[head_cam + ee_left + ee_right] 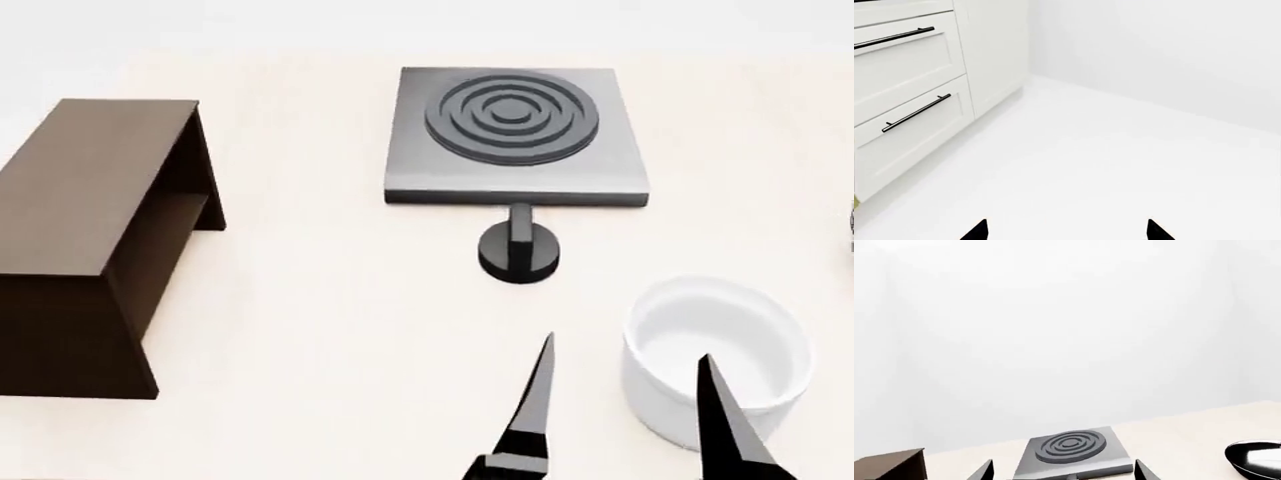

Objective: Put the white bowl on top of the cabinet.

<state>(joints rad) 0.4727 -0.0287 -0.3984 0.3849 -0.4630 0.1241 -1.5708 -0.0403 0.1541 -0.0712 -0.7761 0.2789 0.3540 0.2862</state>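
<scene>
1. At five o'clock on the pale table sits the white bowl; your right gripper hangs spread wide, one black finger over the bowl's rim, the other just beside its wall.
2. At nine o'clock lies the cabinet, well apart from the bowl; the grey stove plate and its black knob stand at twelve.
3. Your left gripper shows two parted tips over a white floor near white drawers.

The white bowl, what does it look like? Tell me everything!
The white bowl is deep and round with straight walls and a thick rim, plain white, smooth and apparently empty. It stands upright on the pale table, in front of the grey stove plate. One finger of the open right gripper overlaps its near rim.
</scene>
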